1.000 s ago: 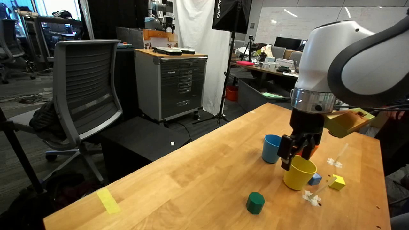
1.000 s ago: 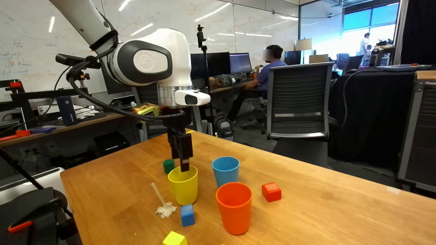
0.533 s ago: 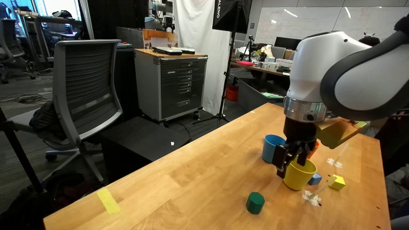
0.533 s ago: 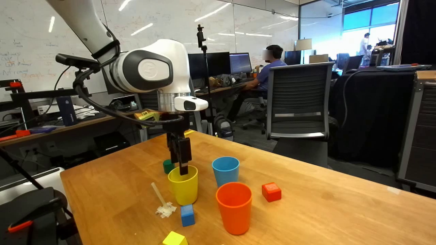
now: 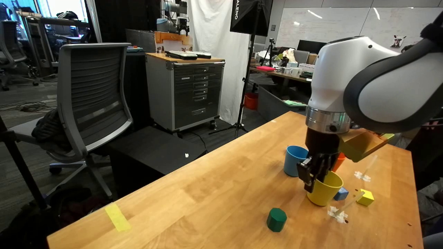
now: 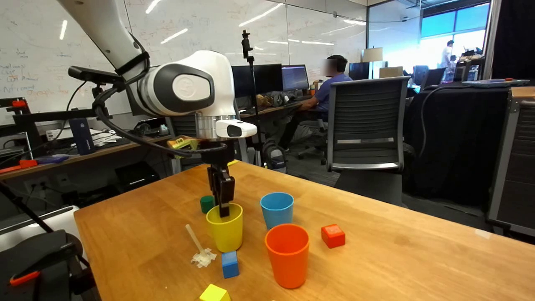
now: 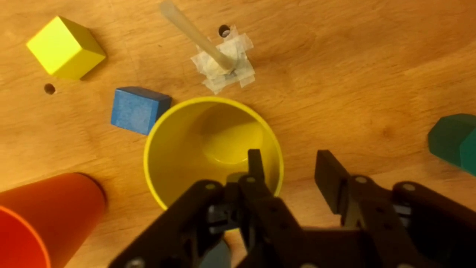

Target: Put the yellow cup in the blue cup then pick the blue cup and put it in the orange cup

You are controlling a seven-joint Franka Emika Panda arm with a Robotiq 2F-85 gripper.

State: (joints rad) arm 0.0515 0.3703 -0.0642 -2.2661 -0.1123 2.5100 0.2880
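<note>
The yellow cup (image 5: 323, 194) (image 6: 228, 236) (image 7: 176, 152) stands upright on the table. My gripper (image 7: 289, 158) (image 5: 314, 182) straddles its wall: one finger (image 7: 255, 163) reaches inside the cup, while the opposite finger (image 7: 329, 178) is outside, with gaps between both and the rim in the wrist view. The jaws are partly open. Behind the yellow cup, in an exterior view, the blue cup (image 5: 291, 162) (image 6: 277, 212) stands upright; just a sliver shows low in the wrist view. The orange cup (image 6: 288, 259) (image 7: 59, 212) is upright close by, mostly hidden by the arm in an exterior view (image 5: 339, 161).
Right beside the yellow cup lies a small blue block (image 6: 230, 264) (image 7: 137, 109). A yellow block (image 7: 65, 48), a red block (image 6: 333, 235) and a green block (image 5: 276, 220) are scattered around. A thin stick (image 7: 197, 37) rises from a taped patch near the yellow cup.
The gripper has come down over the yellow cup's rim, and its fingers have drawn closer together. All three cups stay where they were.
</note>
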